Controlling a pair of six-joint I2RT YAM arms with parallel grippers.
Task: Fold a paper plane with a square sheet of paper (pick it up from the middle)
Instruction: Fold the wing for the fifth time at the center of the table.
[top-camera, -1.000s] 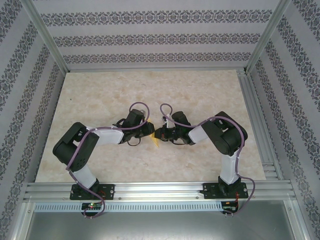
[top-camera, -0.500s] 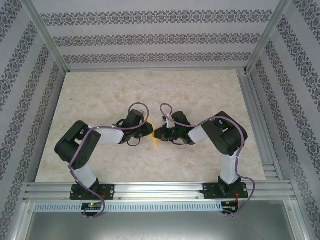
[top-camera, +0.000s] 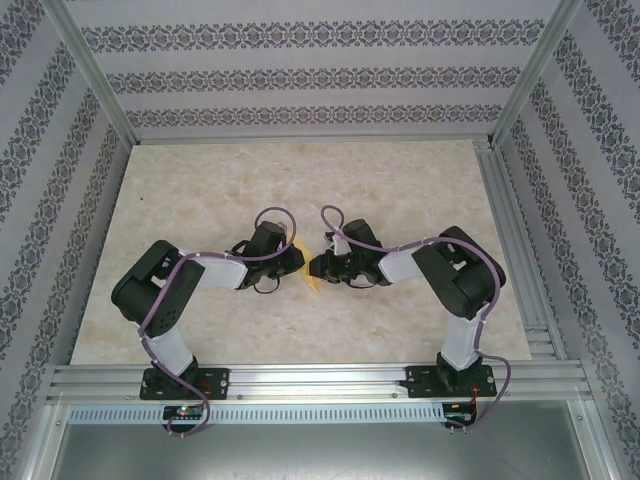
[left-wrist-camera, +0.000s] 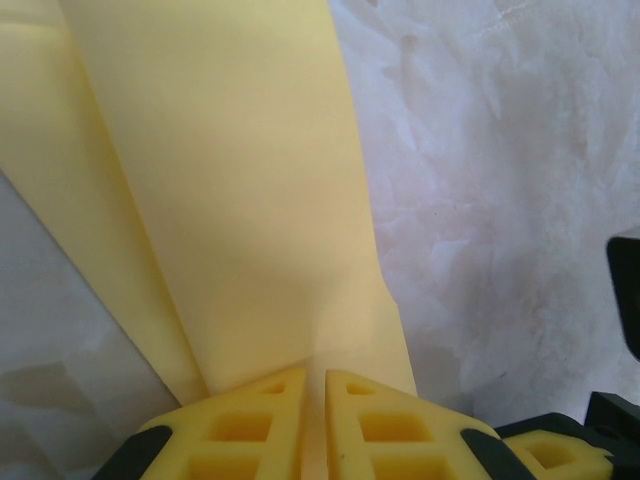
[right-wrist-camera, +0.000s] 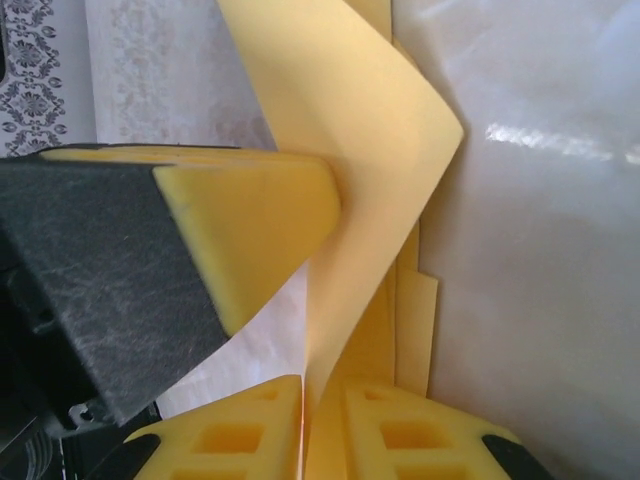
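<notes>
Seen from above, the thin yellow creased sheet of paper (top-camera: 312, 282) (left-wrist-camera: 250, 200) was largely hidden between the two wrists, and in the wrist views its far edges were cut off by the frame. It was found at the middle of the pale marble-patterned tabletop (top-camera: 200, 190), with bare surface left open on every side. The sheet, seen as long overlapping layers with one flap curled upward, was pinched by the clenched left jaws and ran between the opening right jaws.
</notes>
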